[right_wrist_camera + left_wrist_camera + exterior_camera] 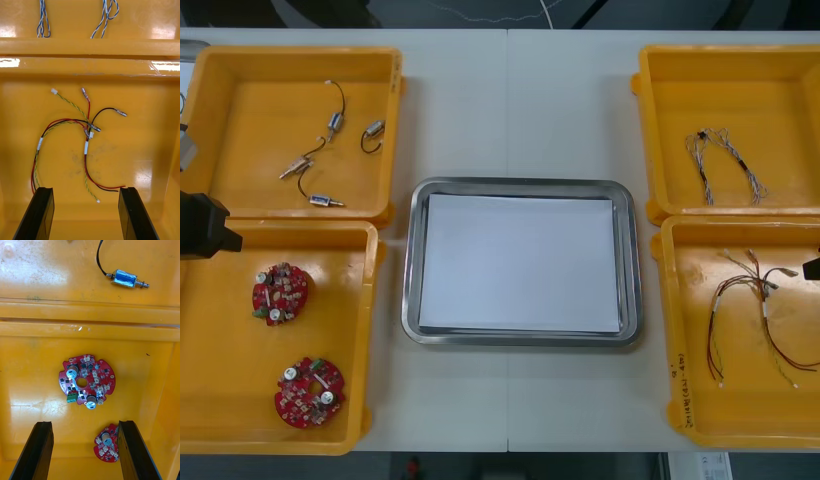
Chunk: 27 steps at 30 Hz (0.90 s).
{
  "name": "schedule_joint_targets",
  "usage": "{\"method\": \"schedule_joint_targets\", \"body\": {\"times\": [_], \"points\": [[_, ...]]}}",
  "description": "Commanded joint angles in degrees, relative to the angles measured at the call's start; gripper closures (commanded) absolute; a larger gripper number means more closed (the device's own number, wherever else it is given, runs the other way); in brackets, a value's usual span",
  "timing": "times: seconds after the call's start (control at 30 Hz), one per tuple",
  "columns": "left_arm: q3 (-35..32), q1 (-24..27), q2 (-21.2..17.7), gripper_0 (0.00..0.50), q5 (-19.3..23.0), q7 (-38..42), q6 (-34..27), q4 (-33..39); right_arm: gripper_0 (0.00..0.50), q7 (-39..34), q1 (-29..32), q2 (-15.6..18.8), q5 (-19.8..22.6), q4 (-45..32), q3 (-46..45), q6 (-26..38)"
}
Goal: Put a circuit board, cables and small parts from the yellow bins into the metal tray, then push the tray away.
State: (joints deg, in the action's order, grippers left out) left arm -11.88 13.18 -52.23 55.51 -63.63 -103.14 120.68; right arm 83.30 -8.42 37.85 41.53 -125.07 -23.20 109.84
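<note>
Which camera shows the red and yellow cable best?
The right wrist view: the red and yellow cable lies spread close ahead of the open right gripper. The front view shows it small in a right-hand bin. The left wrist view has circuit boards ahead of the left gripper.

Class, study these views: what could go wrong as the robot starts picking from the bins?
The open left pincer hangs near the divider between the left bins, which it could strike descending.
The open right pincer may catch one strand of the sprawled red and yellow cables, dragging the rest.
</note>
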Motion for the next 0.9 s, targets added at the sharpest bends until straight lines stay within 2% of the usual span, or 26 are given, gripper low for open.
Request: {"method": "schedule_joint_targets", "body": {"times": [0.03,0.9], "points": [[-1.74,-0.97,-2.7,0.0,-0.05,-3.52,0.48,1.66,0.0,-0.86,0.95,1.87,0.39,-0.53,-1.68,0.16],[-1.74,-0.97,-2.7,0.0,-0.05,-3.52,0.48,1.66,0.0,-0.86,0.95,1.87,0.39,-0.53,-1.68,0.16]]}}
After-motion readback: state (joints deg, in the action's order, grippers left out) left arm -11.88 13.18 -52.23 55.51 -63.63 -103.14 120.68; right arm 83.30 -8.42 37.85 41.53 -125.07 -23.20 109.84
